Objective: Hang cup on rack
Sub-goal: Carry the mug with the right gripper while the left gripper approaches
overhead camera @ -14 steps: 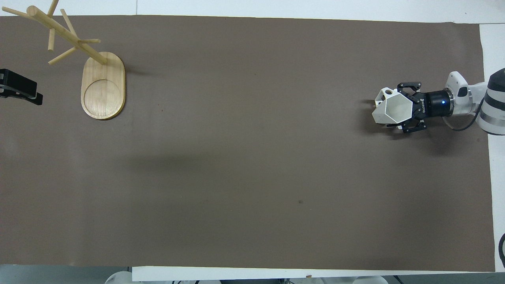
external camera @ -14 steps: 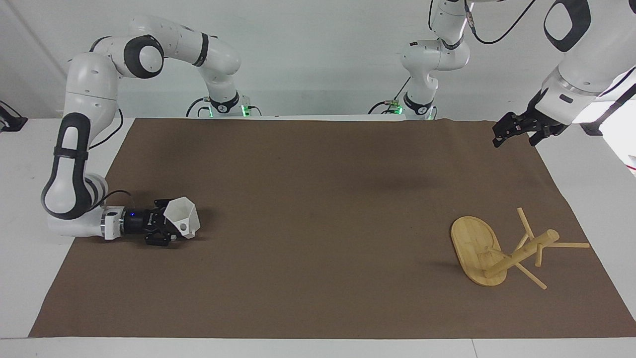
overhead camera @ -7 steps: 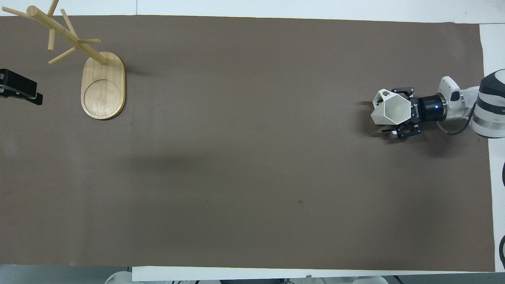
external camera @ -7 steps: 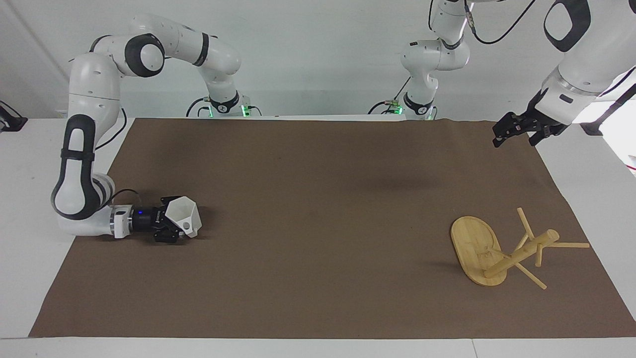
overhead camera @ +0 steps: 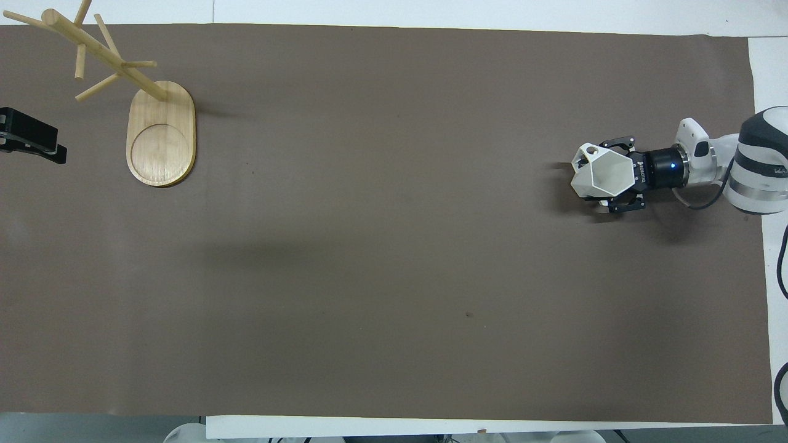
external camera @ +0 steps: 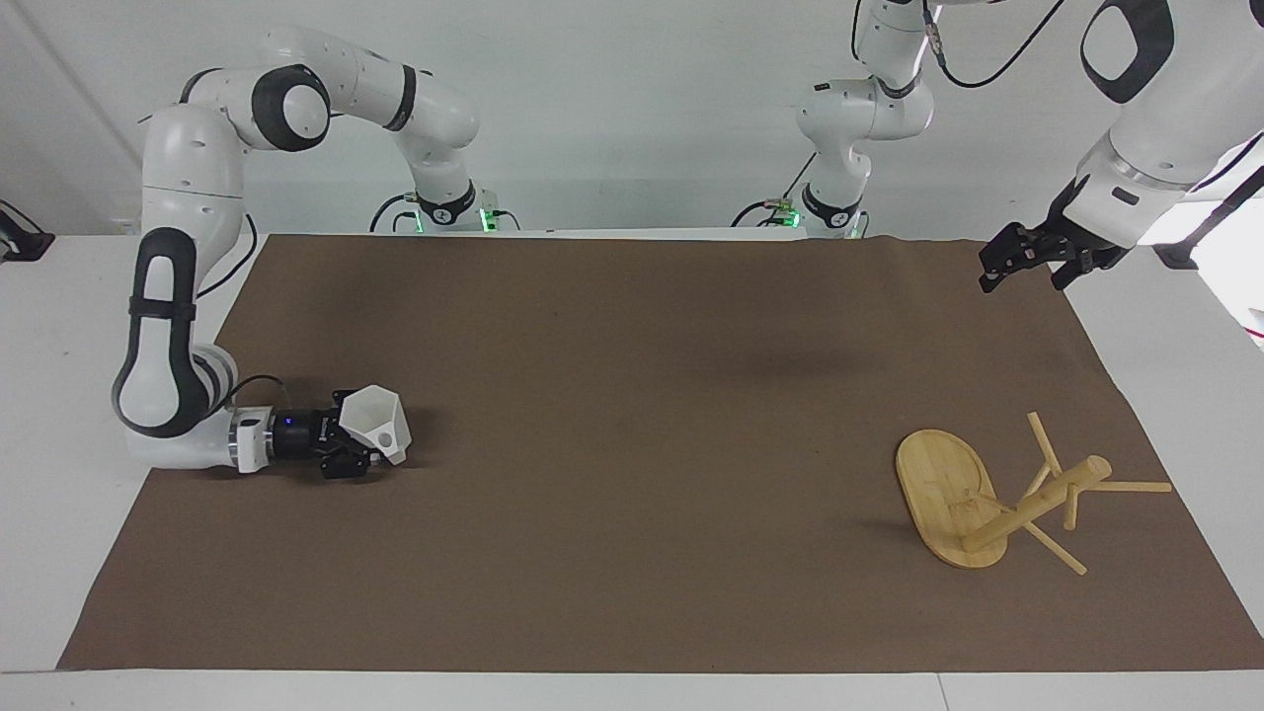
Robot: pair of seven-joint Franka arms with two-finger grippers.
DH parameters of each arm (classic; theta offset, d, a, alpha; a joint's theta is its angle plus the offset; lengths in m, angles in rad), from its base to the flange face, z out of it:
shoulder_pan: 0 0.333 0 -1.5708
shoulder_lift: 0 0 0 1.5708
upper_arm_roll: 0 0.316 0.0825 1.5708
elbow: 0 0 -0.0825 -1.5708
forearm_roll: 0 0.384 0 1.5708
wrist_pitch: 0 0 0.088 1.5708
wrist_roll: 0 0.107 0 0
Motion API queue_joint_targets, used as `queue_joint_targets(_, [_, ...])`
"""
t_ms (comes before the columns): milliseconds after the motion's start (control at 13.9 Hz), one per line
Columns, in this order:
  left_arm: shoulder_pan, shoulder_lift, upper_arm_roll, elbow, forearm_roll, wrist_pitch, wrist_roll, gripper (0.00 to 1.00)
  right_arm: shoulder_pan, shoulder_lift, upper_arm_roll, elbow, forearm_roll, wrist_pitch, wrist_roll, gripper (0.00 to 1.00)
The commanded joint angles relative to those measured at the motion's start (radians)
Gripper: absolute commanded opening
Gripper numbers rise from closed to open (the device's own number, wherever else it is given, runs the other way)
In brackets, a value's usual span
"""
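The worktop (external camera: pixel 632 592), under its brown mat, carries the task's things at its two ends. The rack (external camera: pixel 987 494) stands on its oval base toward the left arm's end, well apart from the cup; its pegs are bare and it has not shifted over the last second.

The right arm lies low along the mat at its own end. Its right pincer (external camera: pixel 357 456) pinches the cup (external camera: pixel 377 434) by the body, rim up and handle pointing toward the rack's end. In the past second it has slid the cup a little way toward the rack while turning it slightly at the wrist. I judge the carry has only just begun, with nearly the whole worktop yet to cross.

The left pincer (external camera: pixel 1022 265) waits over the mat's end beside the rack, unmoved, fingers spread.
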Motion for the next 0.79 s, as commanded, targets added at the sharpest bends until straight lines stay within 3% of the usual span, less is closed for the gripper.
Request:
queue_joint_targets(0, [0.013,-0.024,-0.015,-0.027,0.018,-0.005,-0.003,1.0,0.078,-0.063,0.0,-0.041,0.09,0.075,0.086,0.42])
queue_joint_targets(215, [0.013,-0.024,-0.015,-0.027,0.018,-0.005,-0.001,1.0,0.19,-0.121,0.0,-0.042,0.202,0.215,0.186,0.42])
queue_joint_targets(717, [-0.037,-0.023,-0.024,-0.018,0.009,0.014,-0.062,1.0,0.524,-0.129,0.0,-0.056,0.627,0.552,0.226,0.42])
